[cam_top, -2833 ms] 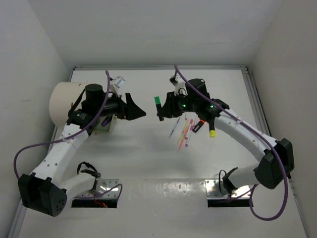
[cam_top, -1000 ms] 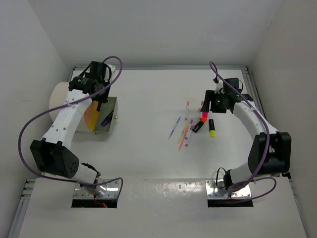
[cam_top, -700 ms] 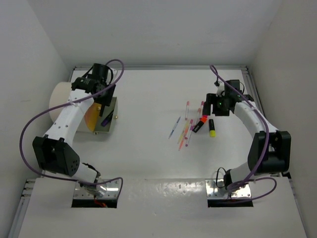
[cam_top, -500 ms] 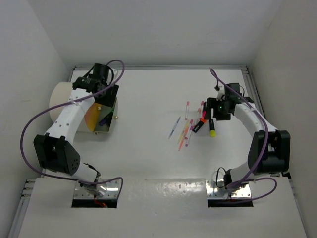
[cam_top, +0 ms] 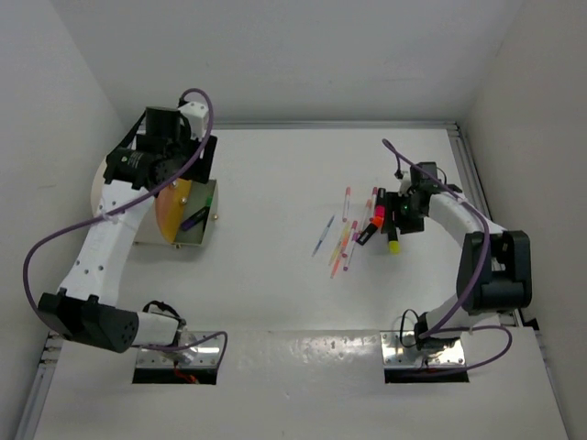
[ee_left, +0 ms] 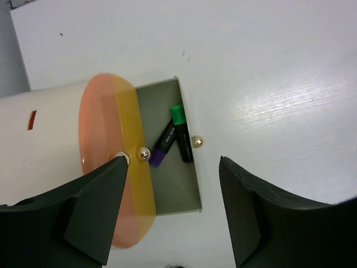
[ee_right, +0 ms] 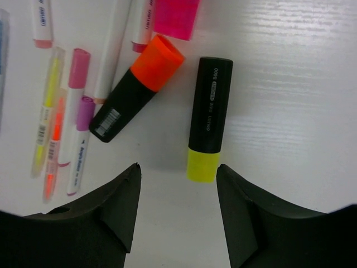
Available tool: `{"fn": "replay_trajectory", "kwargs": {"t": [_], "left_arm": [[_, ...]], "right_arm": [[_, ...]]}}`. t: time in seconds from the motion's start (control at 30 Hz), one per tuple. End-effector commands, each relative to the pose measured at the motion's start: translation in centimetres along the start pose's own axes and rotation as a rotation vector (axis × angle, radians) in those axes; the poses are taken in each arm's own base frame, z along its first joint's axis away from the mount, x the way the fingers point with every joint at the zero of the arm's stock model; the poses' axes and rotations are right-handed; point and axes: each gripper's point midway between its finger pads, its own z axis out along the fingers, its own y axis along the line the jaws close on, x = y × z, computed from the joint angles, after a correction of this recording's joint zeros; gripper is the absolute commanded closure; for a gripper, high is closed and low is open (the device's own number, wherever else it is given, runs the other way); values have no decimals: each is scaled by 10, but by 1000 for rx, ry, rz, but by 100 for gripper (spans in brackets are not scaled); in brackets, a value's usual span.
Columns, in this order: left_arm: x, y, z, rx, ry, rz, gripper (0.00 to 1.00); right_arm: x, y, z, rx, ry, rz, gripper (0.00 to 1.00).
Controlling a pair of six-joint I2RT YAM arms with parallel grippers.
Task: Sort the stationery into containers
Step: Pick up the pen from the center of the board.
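My left gripper point(cam_top: 204, 165) point(ee_left: 173, 223) is open and empty, high above a greenish bin point(ee_left: 173, 190) point(cam_top: 197, 225) fixed to the white drum point(ee_left: 50, 123) with its round orange face point(ee_left: 97, 184) point(cam_top: 172, 213). In the bin lie a green-capped highlighter point(ee_left: 179, 134) and a purple-capped one point(ee_left: 160, 149). My right gripper point(cam_top: 396, 218) point(ee_right: 178, 206) is open and empty, just above the table. A yellow-capped highlighter point(ee_right: 207, 128) point(cam_top: 393, 242) lies just ahead of its jaws. An orange-capped highlighter point(ee_right: 136, 89) point(cam_top: 369, 227), a pink cap point(ee_right: 177, 17) and thin pens point(ee_right: 61, 134) point(cam_top: 337, 246) lie beside it.
A yellow bin front point(ee_left: 131, 167) sits between the orange face and the greenish bin. White walls enclose the table on the left, right and back. The arm bases stand at the near edge.
The green highlighter, in my right gripper 2.8 s ago, now lies in the bin. My left gripper has risen above the bin. My right gripper has come down over the yellow highlighter.
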Motion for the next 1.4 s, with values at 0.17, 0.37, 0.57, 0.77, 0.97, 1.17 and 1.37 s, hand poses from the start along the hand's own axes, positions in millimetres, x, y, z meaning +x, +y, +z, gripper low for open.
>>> {"fn": "replay_trajectory", "kwargs": {"t": [0.17,0.37,0.57,0.77,0.97,1.17,1.37], "left_arm": [[-19,-7,-15,34,-92,0,27],[-22,-18,-20,93,-131,-11,18],[-26,-24,-26,123,-180,-15,16],[-28,-26,-28,138,-219,-20,16],[-30,-65,-46,371,-335,-48,18],[-43,-126,-86,754,-442,-148,18],[-54,-155,-86,936,-389,-384,24]], "right_arm": [[8,-15,18,128,9,-72,45],[18,-20,32,163,44,-99,46],[19,-23,42,165,61,-107,55],[19,-17,42,138,67,-118,82],[-19,59,-22,-133,-146,-202,93],[-57,199,-120,-587,-355,-260,100],[-68,295,-176,-810,-439,-328,100]]}}
